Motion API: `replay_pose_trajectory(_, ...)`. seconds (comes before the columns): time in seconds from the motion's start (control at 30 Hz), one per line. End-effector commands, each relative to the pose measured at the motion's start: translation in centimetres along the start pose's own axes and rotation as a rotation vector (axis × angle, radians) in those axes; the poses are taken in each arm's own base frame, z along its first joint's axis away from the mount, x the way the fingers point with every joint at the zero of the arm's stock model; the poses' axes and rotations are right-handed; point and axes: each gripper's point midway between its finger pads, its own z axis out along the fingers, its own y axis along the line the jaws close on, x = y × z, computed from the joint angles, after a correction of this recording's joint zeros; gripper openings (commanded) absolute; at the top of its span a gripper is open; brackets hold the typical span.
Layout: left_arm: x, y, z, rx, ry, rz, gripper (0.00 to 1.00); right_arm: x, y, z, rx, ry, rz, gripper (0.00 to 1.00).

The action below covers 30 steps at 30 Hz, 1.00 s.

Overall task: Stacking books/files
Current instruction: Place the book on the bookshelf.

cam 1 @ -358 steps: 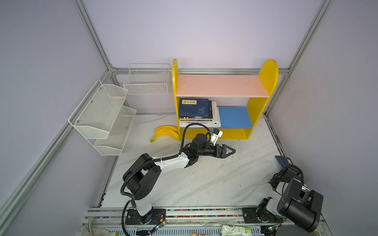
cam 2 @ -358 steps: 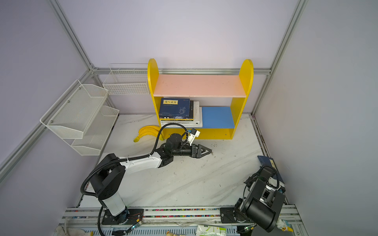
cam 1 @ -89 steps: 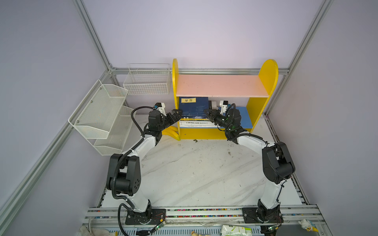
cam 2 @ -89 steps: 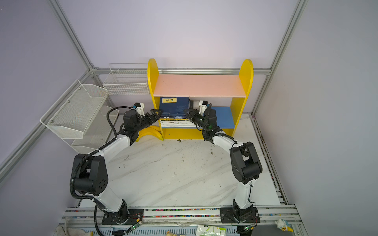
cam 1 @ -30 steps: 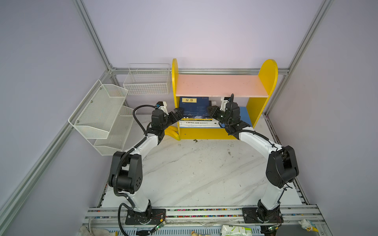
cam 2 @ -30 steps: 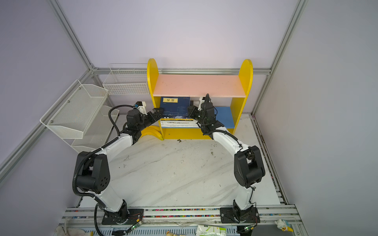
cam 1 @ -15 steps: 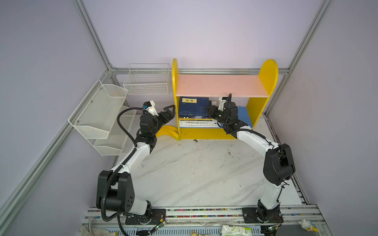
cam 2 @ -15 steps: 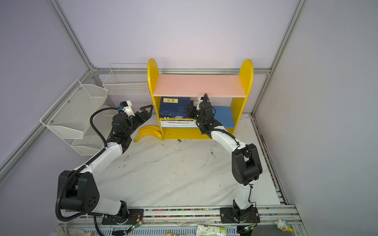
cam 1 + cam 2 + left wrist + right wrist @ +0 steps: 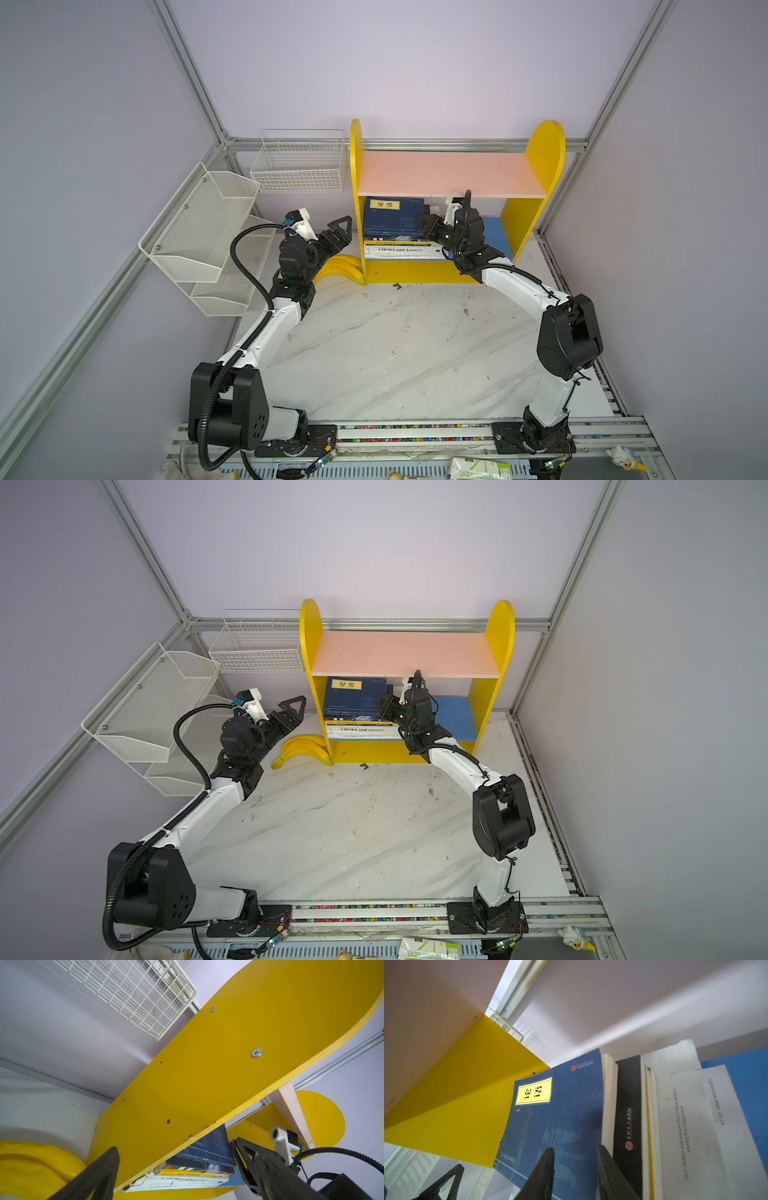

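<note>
On the marble table (image 9: 395, 353), both arms stretch toward the back wall. L arm (image 9: 270, 328) ends w/ L fingers (image 9: 104, 1167) spread wide, holding nothing. They're raised just beside the outer face of the yellow side panel (image 9: 207, 1084) and above the bananas (image 9: 338, 266), which lie on the table next to that panel. R arm (image 9: 519, 286) goes into the shelf unit (image 9: 544, 166) under its pink top board (image 9: 449, 174). R fingers (image 9: 544, 1172) sit a little apart at the near corner of the stack, one over the navy cover, the other by the page edges; can't tell if they pinch it or only touch. Books (image 9: 397, 243) lie flat in one stack on the blue lower board (image 9: 492, 232), on the side nearer the L arm: navy book (image 9: 554, 1115) w/ yellow label on top, black & yellow spines below, big white book (image 9: 403, 251) at the bottom. Further back, on the walls, are a wire basket (image 9: 299, 166) & a tiered wire rack (image 9: 199, 224).
</note>
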Motion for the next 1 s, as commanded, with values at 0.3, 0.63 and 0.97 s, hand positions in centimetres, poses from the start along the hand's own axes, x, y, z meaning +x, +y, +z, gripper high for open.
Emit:
replay_pose_trajectory(0.3,-0.1,0.3,-0.7,0.006,-0.017,0.001,1.00,0.8,-0.4,0.4,0.024,0.034,-0.007,0.40)
replay_pose_trajectory(0.63,-0.1,0.6,-1.0,-0.008,-0.018,0.003,1.00,2.0,-1.1,1.5,0.054,0.086,-0.005,0.36)
replay_pose_trajectory(0.97,-0.2,1.4,-1.1,-0.024,-0.022,-0.012,0.99,3.5,0.1,2.5,0.020,0.122,-0.008,0.34)
